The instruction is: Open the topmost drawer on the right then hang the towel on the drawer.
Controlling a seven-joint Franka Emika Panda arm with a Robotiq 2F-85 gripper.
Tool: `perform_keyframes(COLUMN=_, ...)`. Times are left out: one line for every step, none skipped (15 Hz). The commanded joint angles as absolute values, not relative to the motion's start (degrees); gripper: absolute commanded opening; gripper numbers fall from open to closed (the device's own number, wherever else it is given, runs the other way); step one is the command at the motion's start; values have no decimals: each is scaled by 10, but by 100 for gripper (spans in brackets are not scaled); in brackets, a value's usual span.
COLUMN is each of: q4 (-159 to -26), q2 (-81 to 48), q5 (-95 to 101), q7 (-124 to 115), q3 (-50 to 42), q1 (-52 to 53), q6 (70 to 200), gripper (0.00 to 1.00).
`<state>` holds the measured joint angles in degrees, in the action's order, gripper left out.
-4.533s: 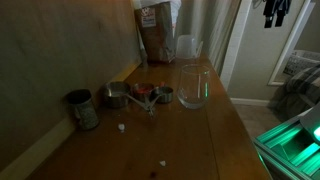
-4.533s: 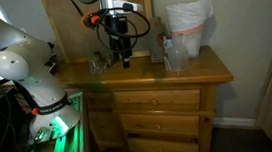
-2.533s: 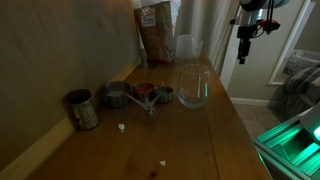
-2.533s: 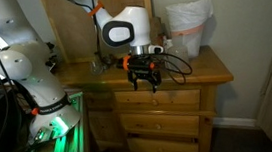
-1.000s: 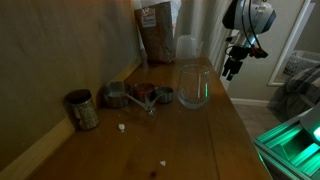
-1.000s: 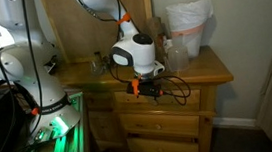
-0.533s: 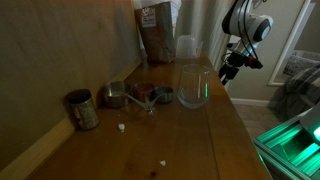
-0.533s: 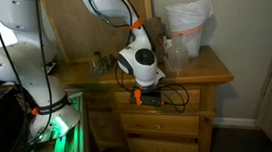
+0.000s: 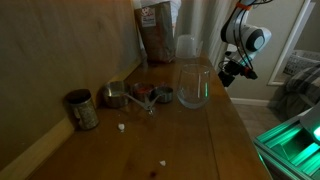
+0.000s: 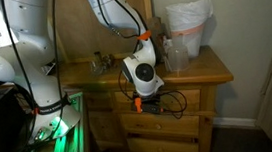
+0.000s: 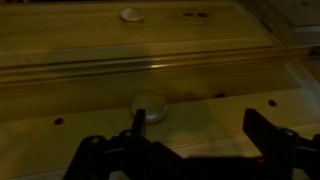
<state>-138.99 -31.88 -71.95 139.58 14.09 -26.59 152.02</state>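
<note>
Robotiq gripper (image 10: 144, 104) hangs off the front edge of the wooden surface (image 10: 208, 72), level with the narrow honey-coloured wooden drawer (image 10: 183, 99), which is in the top row, right under the surface lip. The wrist is pitched so the fingers (image 11: 137, 130) tilt towards the drawer front, though still mostly down at the floor. I read that as a pull approach, not a pick.

Fingers are spread as wide as they go, with nothing between them. In the wrist view the round pale knob (image 11: 150, 106) sits right by one fingertip, well off the middle of the gap. I can't tell whether it touches. My call is that the gripper needs a sideways shift to centre the knob before closing. Otherwise one finger lands first and the grip may slip on the pull.

The drawer looks fully shut, its face flush with the fronts around it. A second knob (image 11: 131, 14) shows on another panel in the wrist view — I can't tell which drawer it belongs to.

On top, the tall clear glass (image 9: 193, 85) and metal cups (image 9: 118, 95) stand back from the front edge, so the arm reaching over that edge clears them.

I can't pick out the towel in any view. A white plastic bag (image 10: 189, 26) at the back of the surface is the only soft-looking thing there.

Step in hand is reaching for the knob. The task is at its start — drawer not open, nothing hung.
</note>
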Motion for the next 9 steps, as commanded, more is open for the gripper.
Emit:
perform_keyframes(q4=-1356, q2=-362, q5=-777, q7=1452, q3=158, q1=-285, q6=1517, gripper=100)
perform_keyframes(q4=-1350, q2=-370, q5=-786, q7=1466, q3=158, q1=-286, q6=1518, gripper=100)
perform_keyframes(q4=-1345, q2=-375, q5=-794, q7=1472, q3=159, q1=-287, q6=1515, gripper=100)
perform_keyframes(q4=-1339, q2=-382, q5=-802, q7=1482, q3=160, q1=-288, q6=1514, gripper=100)
perform_keyframes(q4=-1333, q2=-388, q5=-808, q7=1487, q3=161, q1=-289, q6=1514, gripper=100)
perform_keyframes(q4=-1326, q2=-395, q5=-816, q7=1493, q3=162, q1=-291, q6=1511, gripper=100)
perform_keyframes(q4=-1321, q2=-401, q5=-822, q7=1498, q3=163, q1=-291, q6=1508, gripper=100)
perform_keyframes(q4=-1316, q2=-406, q5=-826, q7=1500, q3=163, q1=-290, q6=1507, gripper=100)
perform_keyframes(q4=-1311, q2=-411, q5=-833, q7=1505, q3=162, q1=-289, q6=1505, gripper=100)
